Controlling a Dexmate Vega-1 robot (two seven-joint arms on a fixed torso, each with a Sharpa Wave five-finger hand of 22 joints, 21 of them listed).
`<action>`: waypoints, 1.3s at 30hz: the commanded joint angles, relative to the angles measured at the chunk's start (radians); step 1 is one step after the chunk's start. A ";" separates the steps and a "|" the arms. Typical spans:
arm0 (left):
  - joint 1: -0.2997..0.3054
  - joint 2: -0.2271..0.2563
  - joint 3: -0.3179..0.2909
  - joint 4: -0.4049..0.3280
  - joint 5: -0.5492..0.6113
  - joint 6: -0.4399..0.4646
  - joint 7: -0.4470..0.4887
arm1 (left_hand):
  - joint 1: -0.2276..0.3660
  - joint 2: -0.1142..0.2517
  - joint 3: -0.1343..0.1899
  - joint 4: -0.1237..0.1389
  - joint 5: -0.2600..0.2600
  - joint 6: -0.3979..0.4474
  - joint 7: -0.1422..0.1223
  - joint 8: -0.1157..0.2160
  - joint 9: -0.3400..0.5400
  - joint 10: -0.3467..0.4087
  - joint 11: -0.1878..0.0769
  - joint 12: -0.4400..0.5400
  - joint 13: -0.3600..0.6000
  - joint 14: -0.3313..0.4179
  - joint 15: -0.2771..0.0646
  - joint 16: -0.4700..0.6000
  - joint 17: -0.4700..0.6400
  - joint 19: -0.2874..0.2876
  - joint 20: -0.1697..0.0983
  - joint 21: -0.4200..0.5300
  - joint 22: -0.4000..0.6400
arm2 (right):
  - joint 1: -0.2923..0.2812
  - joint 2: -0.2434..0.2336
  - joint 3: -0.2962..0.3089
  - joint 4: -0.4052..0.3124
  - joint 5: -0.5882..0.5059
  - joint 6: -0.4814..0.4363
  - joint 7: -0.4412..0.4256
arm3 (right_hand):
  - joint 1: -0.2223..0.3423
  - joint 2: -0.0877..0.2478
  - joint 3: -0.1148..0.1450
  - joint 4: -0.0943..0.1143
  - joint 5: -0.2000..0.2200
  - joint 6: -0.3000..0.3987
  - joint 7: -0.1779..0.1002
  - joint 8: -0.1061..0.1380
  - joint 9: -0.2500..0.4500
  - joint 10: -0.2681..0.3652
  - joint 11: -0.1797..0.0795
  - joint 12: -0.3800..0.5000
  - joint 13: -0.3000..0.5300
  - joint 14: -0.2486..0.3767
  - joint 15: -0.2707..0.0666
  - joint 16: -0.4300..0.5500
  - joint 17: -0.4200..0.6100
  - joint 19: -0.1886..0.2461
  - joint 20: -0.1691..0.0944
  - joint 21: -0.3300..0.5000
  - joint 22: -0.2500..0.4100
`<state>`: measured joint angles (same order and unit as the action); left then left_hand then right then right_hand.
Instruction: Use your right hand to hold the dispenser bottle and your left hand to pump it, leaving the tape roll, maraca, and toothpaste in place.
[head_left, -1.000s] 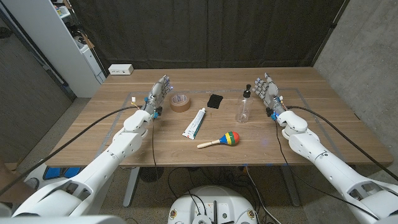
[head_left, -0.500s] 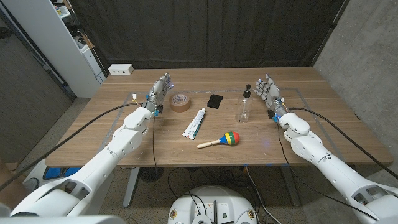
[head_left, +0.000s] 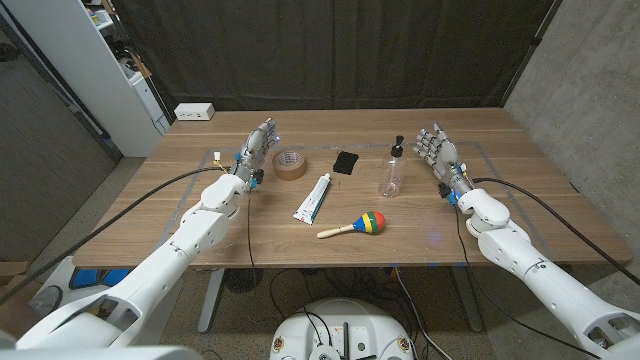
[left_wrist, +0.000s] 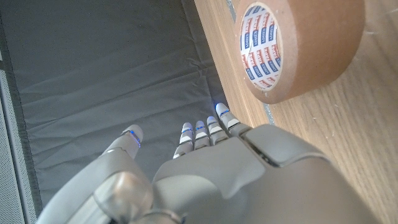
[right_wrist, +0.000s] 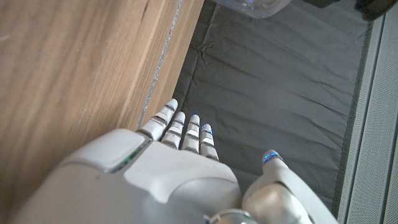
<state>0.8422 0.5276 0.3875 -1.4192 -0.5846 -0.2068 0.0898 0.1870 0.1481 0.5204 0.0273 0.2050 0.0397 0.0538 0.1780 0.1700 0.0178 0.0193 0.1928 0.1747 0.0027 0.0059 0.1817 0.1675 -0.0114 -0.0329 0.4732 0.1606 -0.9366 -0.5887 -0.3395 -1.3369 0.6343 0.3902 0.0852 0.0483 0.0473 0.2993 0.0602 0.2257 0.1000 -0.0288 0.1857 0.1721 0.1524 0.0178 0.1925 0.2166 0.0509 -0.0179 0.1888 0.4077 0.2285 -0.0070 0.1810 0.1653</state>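
Non-task items I see from the head view:
- Wooden table (head_left: 200, 215).
- Small black object (head_left: 346, 162), lying on the table's middle, toward the far side.
- White box (head_left: 194, 111) at the table's far left corner.
- Dark curtain (head_left: 330, 50) behind the table.
- White cabinet (head_left: 100, 70), back left.

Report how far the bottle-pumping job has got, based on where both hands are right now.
Done: nothing yet. The dispenser bottle stands untouched, pump up. In hand: the right hand is open beside the bottle, apart from it; the left hand is open next to the tape roll, far from the pump. Left: grip the bottle, bring the left hand over, press. The toothpaste and maraca lie undisturbed.
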 joint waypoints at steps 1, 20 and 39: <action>0.022 0.003 -0.019 -0.018 -0.032 0.020 0.011 | 0.014 -0.004 0.005 -0.011 -0.002 0.006 -0.004 0.005 0.002 0.011 0.001 0.004 0.002 0.012 0.005 0.005 0.001 0.009 -0.054 -0.007 0.002 | -0.064 -0.058 0.025 -0.044 0.011 0.026 0.039 | 0.014 -0.022 0.001 -0.016 0.000 0.006 -0.003 0.003 0.004 0.005 -0.003 0.001 -0.003 0.004 0.000 0.004 -0.006 -0.013 -0.001 -0.004 0.002; 0.053 0.026 -0.043 -0.085 -0.080 0.089 0.038 | 0.018 -0.004 0.019 -0.037 -0.007 0.034 -0.015 0.011 0.003 0.033 -0.022 0.008 0.002 0.033 -0.007 0.006 0.002 0.028 -0.057 -0.025 0.003 | -0.132 -0.129 0.049 -0.013 -0.002 0.161 0.160 | 0.077 -0.072 0.001 -0.090 -0.003 -0.014 -0.018 -0.001 0.008 -0.010 -0.015 -0.002 -0.015 -0.014 -0.004 -0.001 -0.049 -0.033 0.000 -0.001 0.003; 0.159 0.058 -0.089 -0.221 -0.101 0.107 0.131 | 0.013 -0.003 0.029 -0.051 -0.011 0.057 -0.013 0.013 0.003 0.061 -0.027 0.013 0.002 0.057 -0.011 0.008 0.003 0.051 -0.057 -0.039 0.003 | -0.087 -0.138 0.021 0.115 -0.057 0.315 0.277 | 0.277 -0.104 0.048 -0.230 -0.018 -0.169 -0.022 -0.005 0.013 -0.146 -0.033 -0.012 -0.015 -0.118 0.020 -0.006 -0.116 -0.093 0.023 -0.001 0.004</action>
<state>0.9544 0.5816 0.3198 -1.5803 -0.6776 -0.0998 0.1721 0.1922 0.1428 0.5438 -0.0182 0.1992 0.0862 0.0430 0.1856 0.1698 0.0659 -0.0072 0.1966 0.1746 0.0502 -0.0074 0.1817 0.1677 0.0268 -0.0355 0.4386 0.1604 -1.0523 -0.7278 -0.3012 -1.2978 0.6077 0.6141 0.3039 0.3047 -0.0537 0.3433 -0.1631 0.2128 -0.0480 -0.0496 0.1870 0.1842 0.0191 -0.0139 0.1833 0.1999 -0.0505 0.0002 0.1846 0.2936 0.1432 0.0144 0.1778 0.1651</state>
